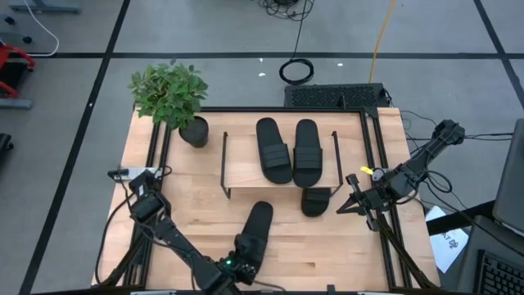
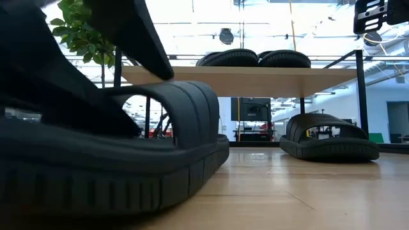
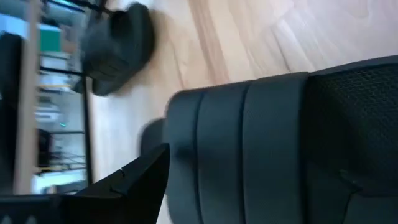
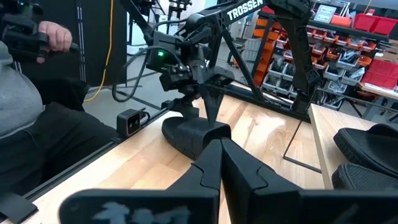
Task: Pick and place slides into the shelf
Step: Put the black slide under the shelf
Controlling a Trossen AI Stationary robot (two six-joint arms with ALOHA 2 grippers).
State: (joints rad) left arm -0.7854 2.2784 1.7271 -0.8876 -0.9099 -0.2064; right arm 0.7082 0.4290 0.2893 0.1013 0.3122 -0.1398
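Left gripper (image 1: 242, 260), bottom centre of the high view, is spread around the strap of a black rubber slide sandal (image 1: 256, 227) lying on the light-wood desk (image 1: 188, 229). Grip looks shallow, though the contact is partly hidden; the sandal could twist out on lifting. Right gripper (image 1: 350, 202), pressed together, idles at right.

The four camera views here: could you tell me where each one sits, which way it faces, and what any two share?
High view: overhead, straight down on shelf, both arms.
Low view: tabletop height, looking level past near slide under the shelf; an arm's fingers at top.
Left wrist view: on the left arm, close on that slide's strap; one own finger.
Right wrist view: on the right arm, shut fingers, facing left gripper at the slide.
Shared: the near slide.
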